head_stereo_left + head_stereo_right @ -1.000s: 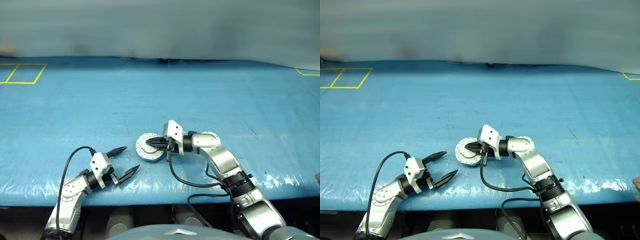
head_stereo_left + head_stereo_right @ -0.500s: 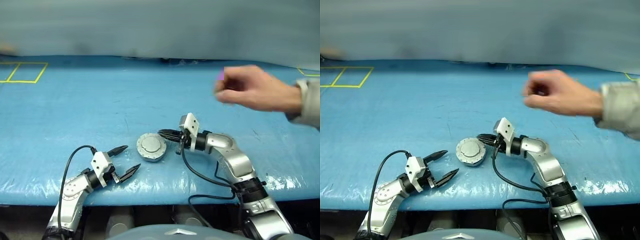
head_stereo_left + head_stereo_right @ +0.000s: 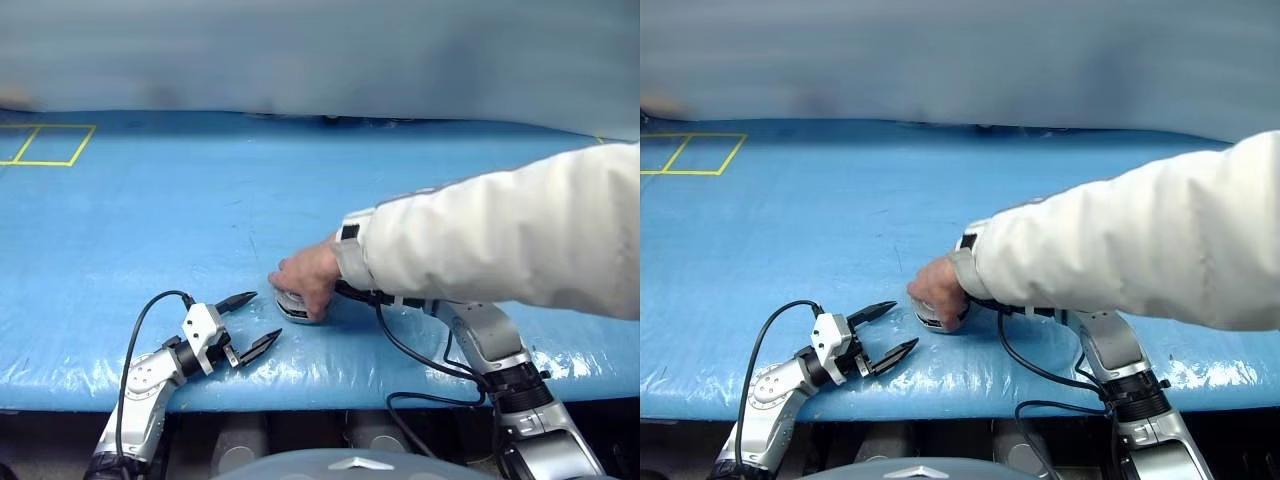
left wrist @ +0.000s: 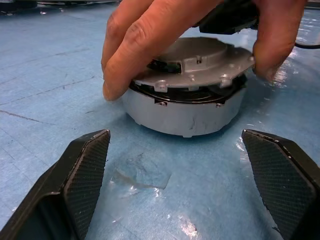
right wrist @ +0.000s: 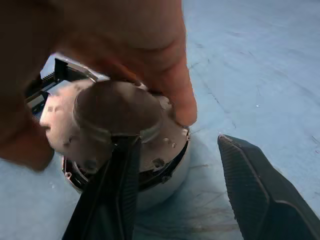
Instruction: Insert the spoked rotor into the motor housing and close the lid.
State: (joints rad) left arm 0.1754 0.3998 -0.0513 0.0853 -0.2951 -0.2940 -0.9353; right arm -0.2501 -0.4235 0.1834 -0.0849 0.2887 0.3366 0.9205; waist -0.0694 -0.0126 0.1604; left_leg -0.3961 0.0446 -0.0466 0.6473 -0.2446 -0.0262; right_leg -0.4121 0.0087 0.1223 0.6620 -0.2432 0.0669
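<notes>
The motor housing [image 4: 182,115] stands upright on the blue desk [image 3: 150,200], near the front edge and roughly central between the two arms. The lid [image 4: 197,62] lies on top of the housing with its plain grey outer face and raised round centre upward. In the left wrist view a dark gap shows between the lid's flange and the housing rim, so the lid is not fully seated flush. A person's hand [image 3: 305,280] reaches in from the robot's right, its white sleeve [image 3: 500,240] crossing over the right arm, and rests on the lid, with fingers [image 4: 130,47] touching the lid's edge on two sides. The spoked rotor cannot be made out; whether it sits inside the housing cannot be told. The left tool [image 3: 250,322] rests just above the desk, near the housing on the robot's left, pointing towards it; its two black fingers stand wide apart and hold nothing. The right tool [image 5: 180,190] is just beside the housing on the opposite side; in the right wrist view its fingers are spread, with a clear gap between them. One finger lies in front of the lid and housing, the other stands apart over bare desk. It grips nothing. A black cable [image 3: 420,360] runs along the right arm over the desk.
</notes>
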